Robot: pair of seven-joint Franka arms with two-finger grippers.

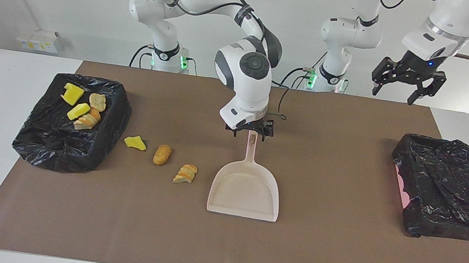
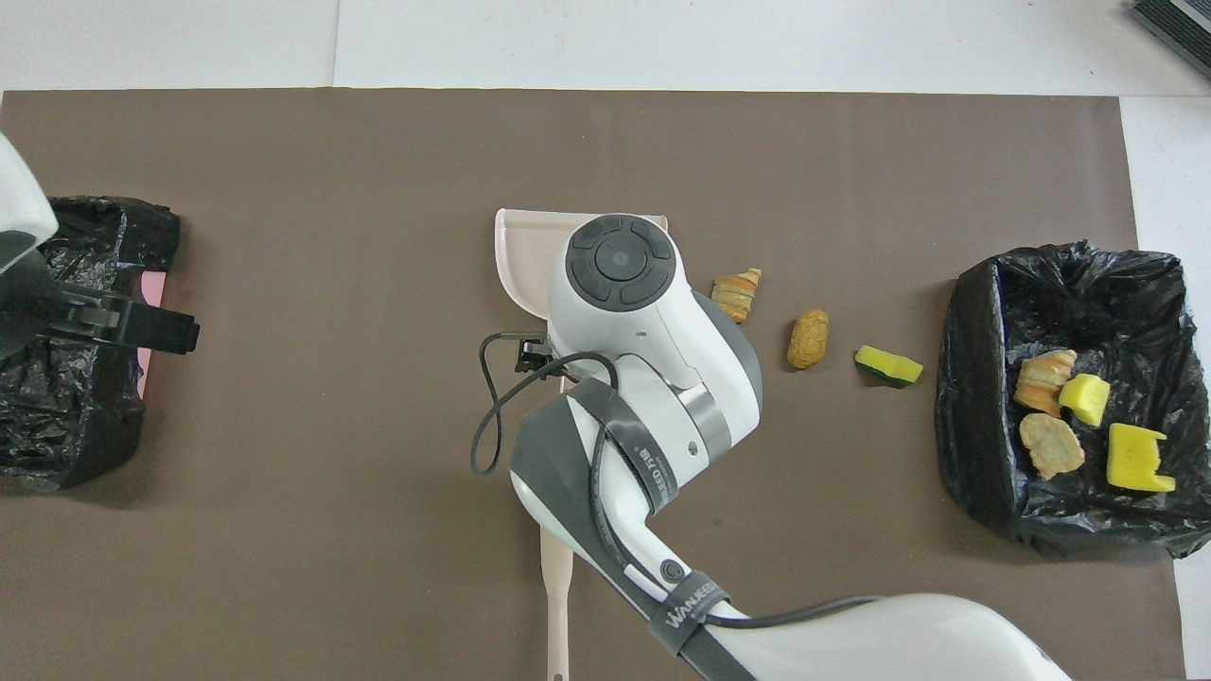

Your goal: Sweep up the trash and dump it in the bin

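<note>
1. Seven scraps of trash show in all; the beige dustpan (image 1: 245,187) serves as the landmark, lying flat on the brown mat (image 1: 327,252) near the middle of the surface, its handle pointing toward the robots.
2. Three scraps lie on the mat in a row running from the dustpan toward the right arm's end of the surface: a layered pastry piece (image 1: 186,174) just beside the pan, then a tan bread nugget (image 1: 162,154), then a green-backed yellow sponge chunk (image 1: 135,142).
3. Four more scraps rest inside the black-lined bin (image 1: 64,150) at the right arm's end, well apart from the dustpan: two yellow sponge chunks (image 1: 72,94) and two bread pieces (image 1: 97,101).
4. The right gripper (image 1: 252,130) is above the dustpan's handle, its fingers open and not touching the handle.
5. The left gripper (image 1: 407,84) hangs high in the air with its fingers spread and nothing between them; that arm is moving over the second black-lined bin (image 1: 448,196), which sits at the left arm's end, well apart from the dustpan.
6. A pink edge shows at that second bin's side, on the side toward the dustpan.
</note>
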